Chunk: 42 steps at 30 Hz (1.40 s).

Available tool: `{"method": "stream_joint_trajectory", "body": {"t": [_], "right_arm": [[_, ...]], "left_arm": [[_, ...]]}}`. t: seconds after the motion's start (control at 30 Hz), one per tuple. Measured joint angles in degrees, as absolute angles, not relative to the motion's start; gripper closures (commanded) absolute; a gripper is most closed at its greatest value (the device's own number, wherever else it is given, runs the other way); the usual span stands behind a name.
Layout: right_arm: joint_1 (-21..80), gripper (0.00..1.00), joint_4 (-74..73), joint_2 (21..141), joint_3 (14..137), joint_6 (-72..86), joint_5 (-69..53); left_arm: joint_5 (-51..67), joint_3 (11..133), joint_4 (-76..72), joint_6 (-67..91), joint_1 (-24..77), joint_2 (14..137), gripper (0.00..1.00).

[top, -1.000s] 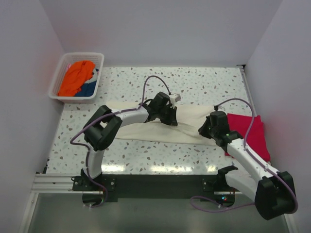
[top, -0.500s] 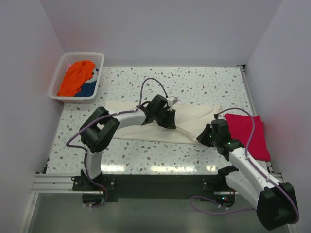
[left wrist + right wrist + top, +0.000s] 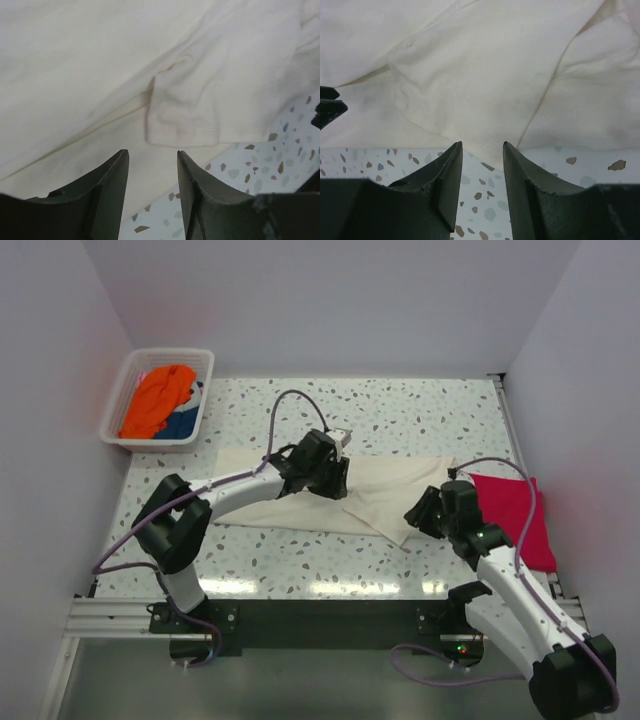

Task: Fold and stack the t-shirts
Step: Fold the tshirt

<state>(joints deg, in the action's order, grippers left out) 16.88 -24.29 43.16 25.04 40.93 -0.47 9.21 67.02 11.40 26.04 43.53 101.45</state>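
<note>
While the cream t-shirt (image 3: pixel 390 485) lies half-folded across the middle of the table (image 3: pixel 420 410), the left tool (image 3: pixel 152 155) and right tool (image 3: pixel 482 145) hover open and empty over its near hem, so the next move likely calls for pinching that edge.

Bare tabletop (image 3: pixel 420 410) beyond cream shirt (image 3: pixel 390 490); basket (image 3: pixel 175 351) far-left

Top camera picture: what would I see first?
A big cream t-shirt lies sprawled across the middle of the speckled table. Then comes the bright red folded shirt by the right wall, and the white basket of orange and blue clothes in the far left corner.
</note>
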Motion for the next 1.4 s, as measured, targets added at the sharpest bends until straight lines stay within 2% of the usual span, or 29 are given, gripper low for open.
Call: {"method": "stream_joint_trajectory", "body": {"t": [0.07,0.23,0.53,0.8,1.1,1.27,1.4], "right_arm": [[16.88,0.58,-24.71,47.97,28.49,40.53,1.13],[16.88,0.58,-24.38,63.33,35.94,39.2,6.61],[16.82,0.58,-22.31,83.9,43.24,36.56,11.66],[16.14,0.58,-21.47,98.02,56.71,32.47,13.21],[15.9,0.56,-20.91,116.9,81.25,26.79,10.41],[16.29,0.47,-20.56,126.74,95.74,22.98,6.26],[17.63,0.39,-22.06,131.72,104.2,20.25,4.69]], "left_arm": [[3.46,68.45,15.62,26.22,43.51,100.79,0.57],[-7.55,66.61,21.65,26.59,42.59,100.73,0.58],[-15.16,60.34,24.84,28.45,40.75,101.38,0.59],[-15.35,52.21,16.8,32.99,41.01,96.14,0.6],[-10.7,38.57,0.47,46.15,44.45,88.16,0.6],[-5.87,35.79,-10.2,54.63,49.39,89.93,0.59],[-1.58,39.09,-12.12,56.45,51.27,93.65,0.53]]}}
